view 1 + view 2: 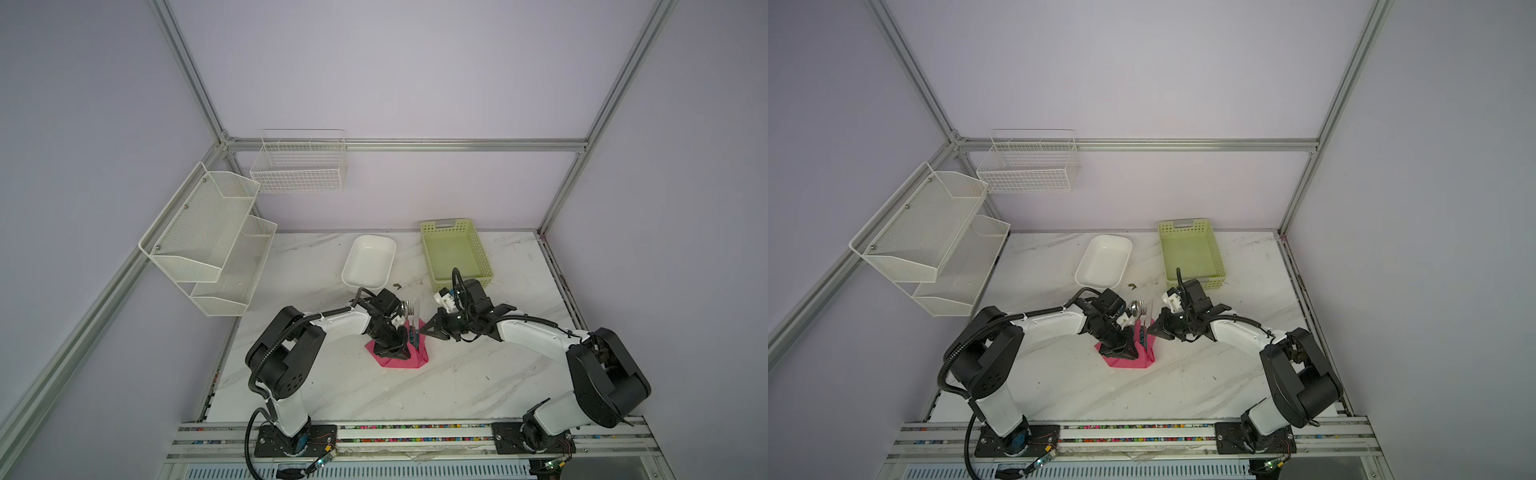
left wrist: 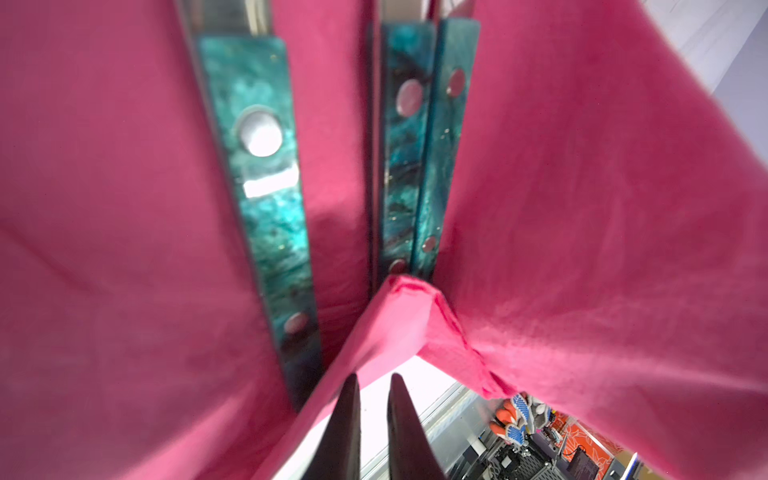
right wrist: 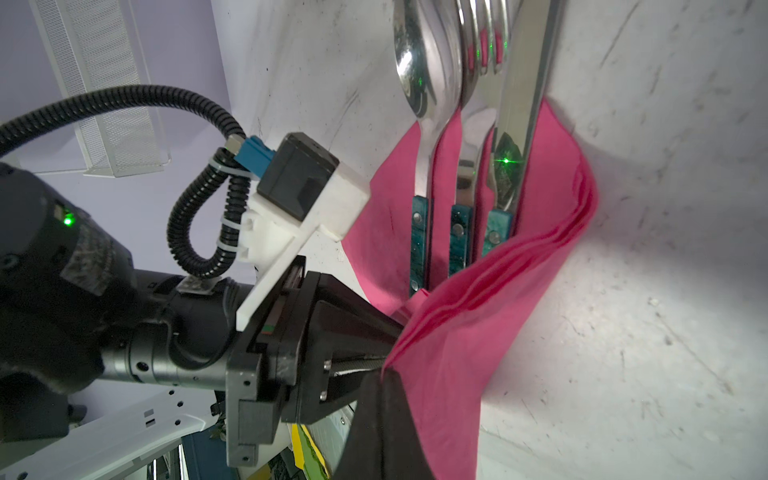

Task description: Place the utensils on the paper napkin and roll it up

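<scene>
Arms: two, the left gripper [image 2: 373, 376] and the right gripper [image 1: 423, 331], both low at mid-table.
Containers: four. From the left, a two-tier mesh shelf [image 1: 208, 241] on the side wall and a wire basket [image 1: 299, 166] on the back wall. A white dish [image 1: 369, 262] and a green basket [image 1: 455, 249] stand on the marble table [image 1: 457, 374], each with its floor in plain sight.
Cutlery: three utensils [image 1: 411, 309], namely spoon [image 3: 419, 62], fork [image 3: 478, 50] and knife [image 3: 523, 83]. They lie side by side with their teal handles on the paper napkin [image 1: 399, 361] and their metal heads past its far edge, toward the dish.
Paper: one pink sheet, mid-table between the grippers, its near side folded up over the handle ends.
Grip, left: fingers [image 2: 349, 415] narrowly parted with white table showing between them, tips at the raised pink fold.
Grip, right: pressed together at the napkin's right edge. Paper lies against it, but I cannot tell whether it is clamped.
Left wrist view: rivets in the handles; two handles touch and the third lies apart.
Right wrist view: all three heads, and the layered edges of the fold.
Top views: both show all four containers.
</scene>
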Controlling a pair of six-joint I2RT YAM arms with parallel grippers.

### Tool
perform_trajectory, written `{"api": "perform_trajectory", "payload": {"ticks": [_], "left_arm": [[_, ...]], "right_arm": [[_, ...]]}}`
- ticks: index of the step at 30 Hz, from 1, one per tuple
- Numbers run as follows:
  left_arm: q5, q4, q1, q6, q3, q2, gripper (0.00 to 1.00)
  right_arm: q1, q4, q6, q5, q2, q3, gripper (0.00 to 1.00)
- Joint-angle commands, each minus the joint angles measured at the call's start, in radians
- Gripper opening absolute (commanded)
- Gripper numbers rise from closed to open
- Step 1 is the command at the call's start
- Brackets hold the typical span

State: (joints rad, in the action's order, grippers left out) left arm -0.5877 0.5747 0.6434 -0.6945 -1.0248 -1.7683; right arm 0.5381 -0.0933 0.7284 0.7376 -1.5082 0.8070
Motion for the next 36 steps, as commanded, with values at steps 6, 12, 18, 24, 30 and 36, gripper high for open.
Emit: {"api": "perform_trajectory", "payload": {"ticks": [6,12,18,24,30,36], "left_arm": [[0.024,0.035,-0.022,0.06,-0.067,0.009,0.14],[0.012,0.012,-0.024,0.054,-0.06,-0.005,0.14],[0.009,-0.002,-0.024,0.049,-0.051,-0.008,0.13],[0.006,-0.012,-0.025,0.045,-0.047,-0.007,0.13],[0.011,-0.014,-0.027,0.04,-0.038,0.012,0.13],[0.012,-0.012,-0.034,0.029,-0.028,0.047,0.13]], "right_arm": [[0.013,0.023,0.008,-0.006,-0.024,0.035,0.0],[0.049,0.066,0.039,-0.008,-0.058,0.054,0.0],[0.109,0.139,0.093,-0.015,-0.101,0.06,0.0],[0.135,0.203,0.132,-0.03,-0.144,0.064,0.0],[0.15,0.287,0.185,-0.05,-0.192,0.045,0.0],[0.163,0.322,0.2,-0.057,-0.246,0.053,0.0]]}}
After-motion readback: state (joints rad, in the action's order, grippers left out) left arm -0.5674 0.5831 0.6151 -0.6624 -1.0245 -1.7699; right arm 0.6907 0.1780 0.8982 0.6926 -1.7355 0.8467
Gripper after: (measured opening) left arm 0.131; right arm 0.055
